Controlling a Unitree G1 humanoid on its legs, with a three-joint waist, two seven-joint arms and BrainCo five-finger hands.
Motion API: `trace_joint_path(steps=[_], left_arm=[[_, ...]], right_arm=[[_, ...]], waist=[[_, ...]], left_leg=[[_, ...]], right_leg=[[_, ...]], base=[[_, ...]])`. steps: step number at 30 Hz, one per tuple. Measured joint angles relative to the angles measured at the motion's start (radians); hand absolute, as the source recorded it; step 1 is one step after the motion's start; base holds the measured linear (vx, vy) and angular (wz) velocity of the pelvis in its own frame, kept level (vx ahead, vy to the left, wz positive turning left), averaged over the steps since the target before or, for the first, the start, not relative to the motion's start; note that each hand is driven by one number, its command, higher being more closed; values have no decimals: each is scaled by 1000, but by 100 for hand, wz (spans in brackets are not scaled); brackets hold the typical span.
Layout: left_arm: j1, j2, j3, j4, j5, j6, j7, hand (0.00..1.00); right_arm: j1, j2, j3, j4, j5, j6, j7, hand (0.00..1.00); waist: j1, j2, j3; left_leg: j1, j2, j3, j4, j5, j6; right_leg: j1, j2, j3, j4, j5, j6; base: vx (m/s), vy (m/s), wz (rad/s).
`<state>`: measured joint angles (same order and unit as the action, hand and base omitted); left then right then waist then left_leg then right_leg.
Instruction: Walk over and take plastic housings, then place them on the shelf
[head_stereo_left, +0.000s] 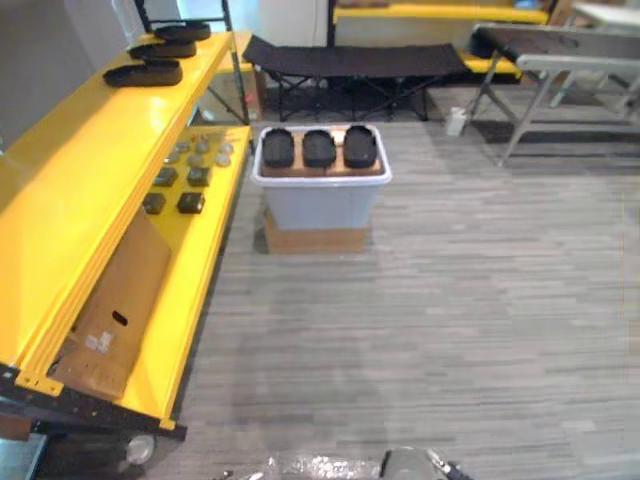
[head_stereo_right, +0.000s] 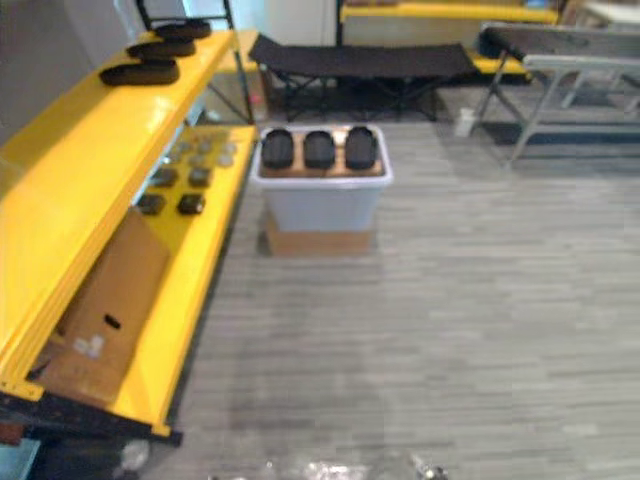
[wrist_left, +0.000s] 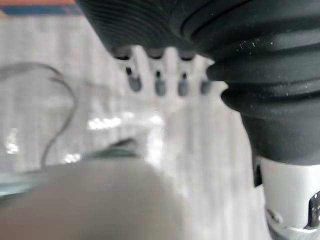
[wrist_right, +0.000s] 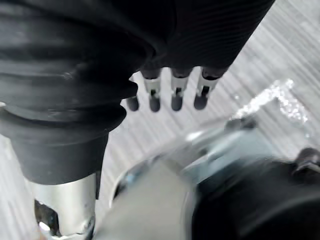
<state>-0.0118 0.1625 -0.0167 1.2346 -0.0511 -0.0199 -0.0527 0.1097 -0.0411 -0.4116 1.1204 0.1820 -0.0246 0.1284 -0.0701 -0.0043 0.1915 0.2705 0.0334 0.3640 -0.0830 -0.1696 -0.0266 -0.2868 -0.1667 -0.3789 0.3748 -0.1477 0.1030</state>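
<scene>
Plainly the step in hand is the walk itself: the three black plastic housings (head_stereo_left: 318, 148) lie side by side, just above the middle of the head views, on a brown board (head_stereo_left: 372, 170) across the top of a pale bin (head_stereo_left: 320, 210). The bin stands on a cardboard box (head_stereo_left: 315, 241) on the grey floor (head_stereo_left: 450, 330), well apart from the robot. To do this well, I would head straight up the open strip of floor, keep the left arm clear of the yellow shelf (head_stereo_left: 90, 190) that runs along the left side of the frame, and stop square to the bin, near enough to reach down without leaning. Both the left hand (wrist_left: 159, 86) and the right hand (wrist_right: 174, 97) hang over the floor with fingers (wrist_left: 183, 85) straight and relaxed, holding nothing, so they look ready as they are. Each housing is a dark, matt, rounded oval shell, longer than wide, its long side running away from the camera; they look light and stiff, probably easiest taken by the edges. Three similar shells (head_stereo_left: 150, 60) already lie on the shelf's top level at the upper left.
</scene>
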Motion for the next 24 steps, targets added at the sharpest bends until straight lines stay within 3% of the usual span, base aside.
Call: trace_joint_path(steps=[2,4,5,6,7,8,9,10,11,12,14,16,18,20,21,22,23,24], left_arm=[[-35,-5,4,-1,20,-1,0,0],[-48,-17,7,-4,21,-5,0,0],[-41,-27,17,-9,21,-14,-1,0],[-22,-50,40,-16,20,-23,-1,0],[-19,-56,53,-20,19,-25,-2,0],[-12,-66,67,-28,17,-27,-2,0],[-10,-86,86,-34,10,-28,-5,0],[-9,-107,112,-44,-3,-32,-12,0],[-8,-123,127,-63,-19,-42,-12,0],[-7,-129,151,-89,-23,-48,-7,0],[-8,-126,173,-101,-30,-53,-6,0],[-5,-128,172,-120,-31,-66,-5,0],[-5,-134,162,-145,-31,-74,-7,0],[-3,-136,157,-151,-30,-73,-8,0],[-2,-133,156,-152,-31,-71,-10,0],[-2,-130,155,-152,-30,-72,-10,0],[1,-112,154,-147,-27,-71,-10,0],[0,-99,150,-136,-18,-68,-8,0]], right_arm=[[16,5,6,1,-4,1,-1,0],[28,8,13,0,-4,2,-4,0],[43,6,17,-2,-4,2,-5,0],[48,-12,19,-5,-8,2,-8,0],[51,-13,24,-4,-11,2,-10,0],[58,-15,28,-4,-17,2,-16,0],[57,-28,30,-7,-21,1,-17,0],[56,-45,43,-10,-22,1,-19,0],[47,-62,59,-10,-24,1,-21,0],[28,-87,87,-13,-30,1,-22,0],[-18,-97,105,-25,-31,-3,-25,0],[-58,-104,110,-29,-38,-11,-26,0],[-123,-115,109,-40,-39,-21,-25,0],[-148,-125,110,-43,-39,-29,-25,0],[-150,-126,118,-42,-39,-33,-25,0],[-144,-121,121,-42,-40,-33,-25,0],[-128,-104,130,-39,-40,-34,-25,0],[-122,-94,144,-34,-42,-34,-25,0]], waist=[[-6,-16,8],[-25,-20,10],[-38,-13,7],[-49,21,8],[-47,24,7],[-44,34,13],[-38,50,20],[-28,78,34],[-18,95,46],[-9,100,59],[8,93,57],[35,87,57],[59,72,58],[71,84,50],[85,86,45],[90,74,38],[90,36,14],[88,12,6]], left_leg=[[15,5,0,0,-25,-38],[47,9,-1,1,-59,-82],[78,23,2,1,-89,-114],[97,70,7,28,-113,-137],[87,95,9,93,-124,-156],[0,159,0,341,-142,-183],[-81,225,-2,566,-109,-184],[-151,296,-8,770,-31,-159],[-206,353,-12,945,5,-157],[-265,395,0,1091,-6,-148],[-349,366,4,1092,-35,-118],[-407,313,15,944,-49,-122],[-458,192,21,505,-15,-136],[-500,148,-41,274,52,-138],[-512,145,-92,282,101,-99],[-501,133,-112,287,143,-85],[-476,84,-136,286,171,-46],[-434,64,-127,276,148,-9]], right_leg=[[-12,20,-7,-230,122,7],[-35,20,2,-266,161,-11],[-41,34,21,-249,166,-36],[-46,68,25,-198,220,-80],[-46,76,24,-168,230,-94],[-24,86,17,-138,221,-137],[16,105,-1,-137,183,-147],[65,124,-13,-139,155,-156],[114,137,-16,-142,133,-163],[193,150,-15,-170,106,-165],[326,145,-8,-241,84,-150],[384,134,0,-289,84,-142],[447,102,11,-341,71,-110],[471,111,29,-367,48,-72],[504,116,50,-380,31,-47],[521,110,61,-383,23,-35],[541,73,79,-361,-6,4],[505,30,86,-215,-34,48]], base=[[447,-75,8],[494,-148,10],[595,-206,10],[619,-233,5],[603,-325,6],[453,-336,9],[586,-427,16],[637,-362,13],[757,-353,11],[611,-242,8],[504,-182,10],[479,-111,-15],[441,1,-20],[367,125,-40],[414,211,-59],[485,277,-54],[543,254,-34],[517,233,-32]])
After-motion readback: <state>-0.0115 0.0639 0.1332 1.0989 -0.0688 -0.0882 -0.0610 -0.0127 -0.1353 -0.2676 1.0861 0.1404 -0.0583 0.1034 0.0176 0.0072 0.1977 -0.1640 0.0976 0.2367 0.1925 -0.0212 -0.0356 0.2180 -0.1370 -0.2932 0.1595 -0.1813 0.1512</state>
